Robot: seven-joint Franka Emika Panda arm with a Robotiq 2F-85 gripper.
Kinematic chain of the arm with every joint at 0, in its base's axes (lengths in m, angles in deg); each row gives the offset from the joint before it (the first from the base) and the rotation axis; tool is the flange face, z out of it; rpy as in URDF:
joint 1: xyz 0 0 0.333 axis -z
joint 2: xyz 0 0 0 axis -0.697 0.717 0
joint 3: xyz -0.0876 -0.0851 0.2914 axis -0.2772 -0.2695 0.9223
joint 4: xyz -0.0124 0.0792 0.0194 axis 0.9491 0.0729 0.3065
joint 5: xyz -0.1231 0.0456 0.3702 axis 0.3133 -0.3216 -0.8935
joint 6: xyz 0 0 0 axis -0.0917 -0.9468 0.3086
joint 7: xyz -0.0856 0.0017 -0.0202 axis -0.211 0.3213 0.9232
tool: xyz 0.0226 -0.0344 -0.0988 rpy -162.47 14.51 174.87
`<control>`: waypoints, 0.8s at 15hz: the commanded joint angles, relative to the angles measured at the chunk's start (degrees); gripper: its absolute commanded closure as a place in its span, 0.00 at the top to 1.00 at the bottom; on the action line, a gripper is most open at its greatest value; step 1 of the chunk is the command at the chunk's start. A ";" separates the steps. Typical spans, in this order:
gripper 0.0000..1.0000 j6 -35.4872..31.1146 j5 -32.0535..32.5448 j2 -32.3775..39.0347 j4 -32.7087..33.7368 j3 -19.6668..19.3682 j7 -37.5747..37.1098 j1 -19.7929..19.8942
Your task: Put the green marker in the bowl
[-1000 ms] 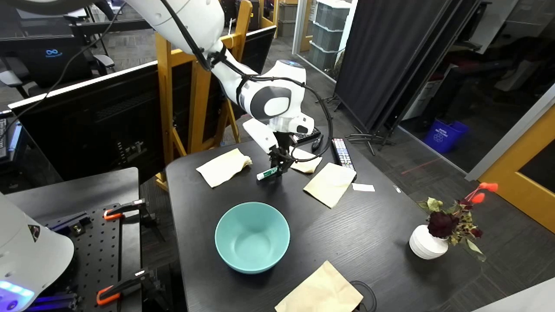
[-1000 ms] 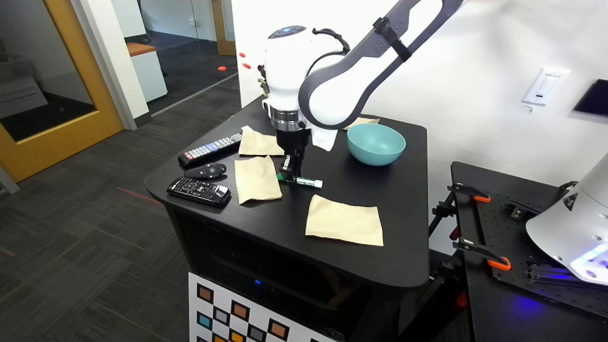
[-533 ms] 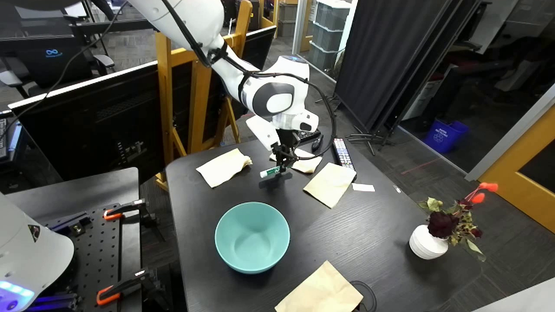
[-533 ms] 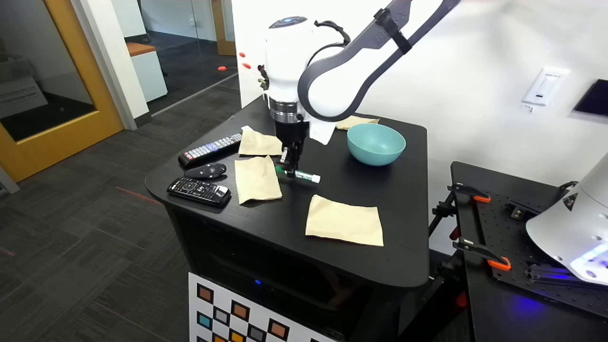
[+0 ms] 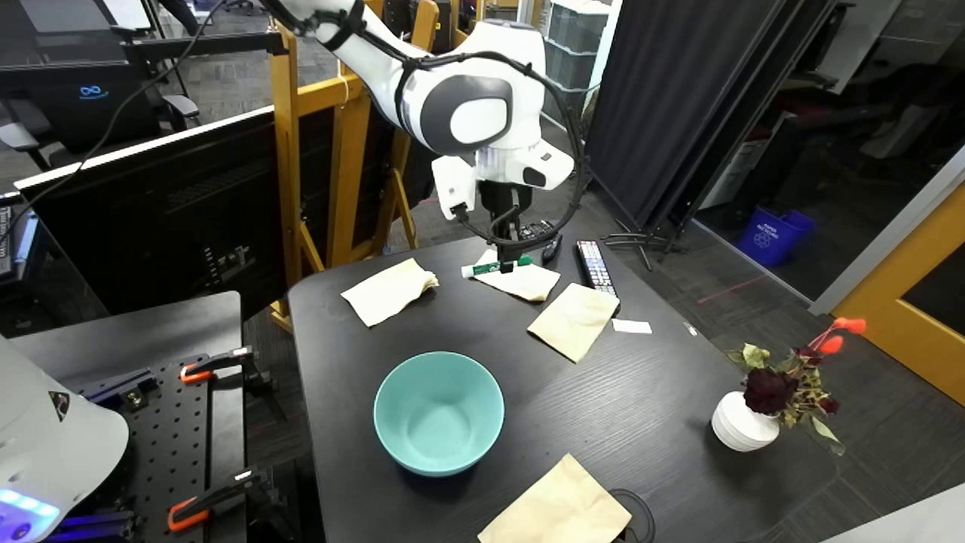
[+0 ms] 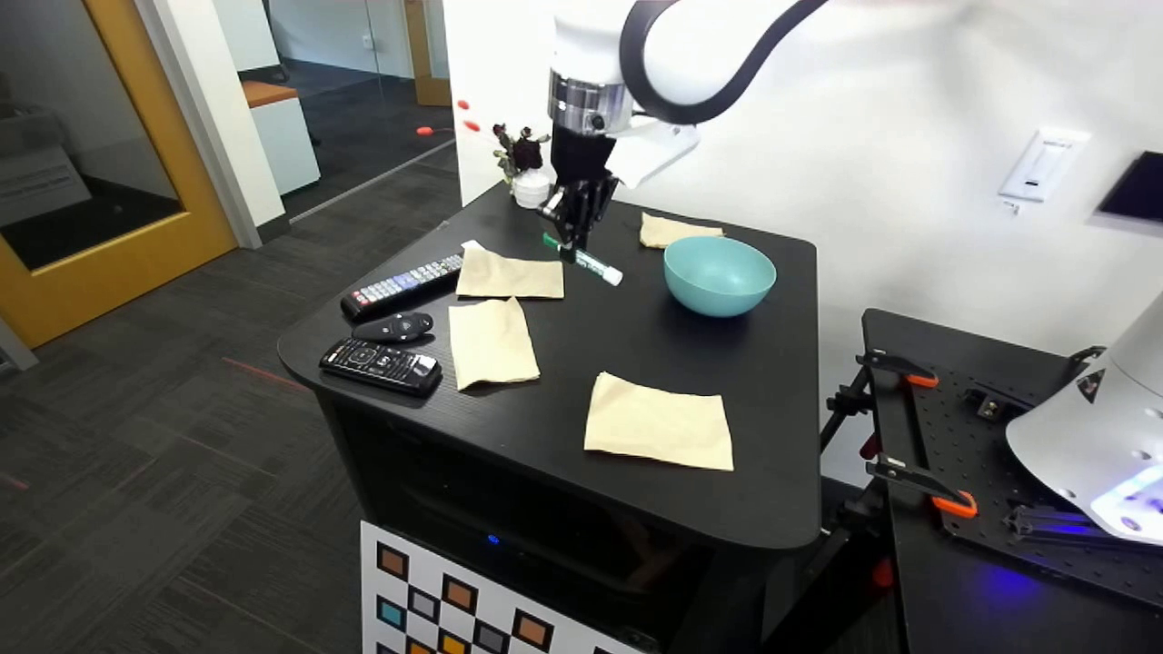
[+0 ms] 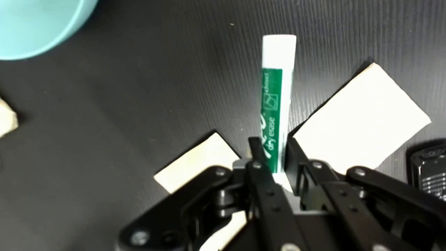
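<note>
Riding higher than before, the gripper (image 7: pixel 273 148) is pinching the green marker (image 7: pixel 276 104) by its barrel, presumably for carrying it to the bowl (image 5: pixel 439 422).

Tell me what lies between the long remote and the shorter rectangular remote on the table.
A small rounded black remote lies between the long remote and the shorter rectangular remote; both exterior views show it there.
</note>
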 commanded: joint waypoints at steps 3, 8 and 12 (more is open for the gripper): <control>0.05 -3.04 4.38 -15.23 -14.40 -2.93 -16.41 -0.57; 0.05 -2.11 11.62 -24.06 -23.38 -2.51 -29.69 3.38; 0.05 -3.12 14.65 -28.68 -28.77 -1.58 -35.61 7.71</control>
